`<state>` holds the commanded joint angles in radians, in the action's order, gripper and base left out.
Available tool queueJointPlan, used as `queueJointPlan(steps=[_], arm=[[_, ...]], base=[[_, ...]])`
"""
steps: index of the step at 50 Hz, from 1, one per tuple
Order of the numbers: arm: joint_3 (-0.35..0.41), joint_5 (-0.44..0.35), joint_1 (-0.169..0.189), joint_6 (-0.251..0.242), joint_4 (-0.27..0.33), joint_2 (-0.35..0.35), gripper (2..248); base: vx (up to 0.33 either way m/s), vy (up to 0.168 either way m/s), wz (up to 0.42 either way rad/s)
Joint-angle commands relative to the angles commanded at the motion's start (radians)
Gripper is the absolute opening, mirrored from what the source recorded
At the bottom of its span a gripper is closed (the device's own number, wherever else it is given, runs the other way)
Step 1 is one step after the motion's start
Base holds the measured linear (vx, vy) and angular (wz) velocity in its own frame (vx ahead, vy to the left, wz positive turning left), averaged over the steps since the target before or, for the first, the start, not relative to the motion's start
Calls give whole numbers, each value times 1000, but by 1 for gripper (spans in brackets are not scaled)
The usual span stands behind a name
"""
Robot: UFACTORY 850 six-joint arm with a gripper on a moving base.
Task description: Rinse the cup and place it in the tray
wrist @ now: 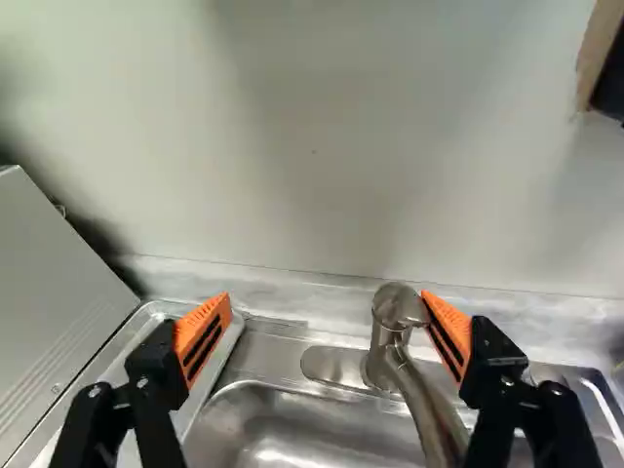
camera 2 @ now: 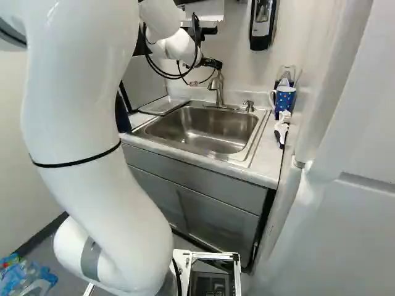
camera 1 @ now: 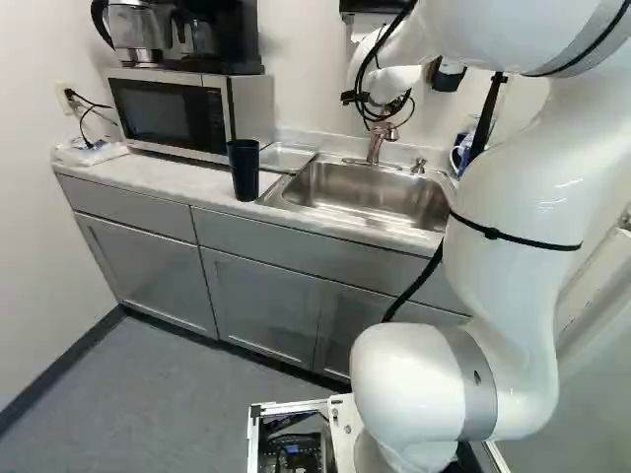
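High over the back of the sink, my gripper (camera 2: 212,63) is mostly hidden by the wrist and cables in the right base view. In the wrist view the gripper (wrist: 325,300) stands wide open, holding nothing; the faucet (wrist: 395,327) shows beside one orange pad. A dark blue cup (camera 1: 244,169) stands upright on the counter in front of the microwave, well away from the gripper. The shallow metal tray (camera 1: 288,158) lies between microwave and sink, just behind the cup. Part of the cup (camera 2: 122,114) is hidden by the arm in the right base view.
The sink basin (camera 1: 370,197) is set into the counter, with its faucet (camera 1: 375,145) at the back. Left of it stand a microwave (camera 1: 187,113) and a coffee maker (camera 1: 135,34). A spotted mug (camera 2: 284,100) and a soap dispenser (camera 2: 262,24) are at the right.
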<state>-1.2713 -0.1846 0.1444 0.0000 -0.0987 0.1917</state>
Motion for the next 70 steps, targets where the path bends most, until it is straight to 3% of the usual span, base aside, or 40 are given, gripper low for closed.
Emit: queueJointPlan(steps=[27,54,70], arm=[[-2,-10,0,0,0,2,247],[-1,-111,0,0,0,1,247],[34,-115,8,0,0,-32,247]], base=[[0,0,0],[0,0,0],[0,0,0]])
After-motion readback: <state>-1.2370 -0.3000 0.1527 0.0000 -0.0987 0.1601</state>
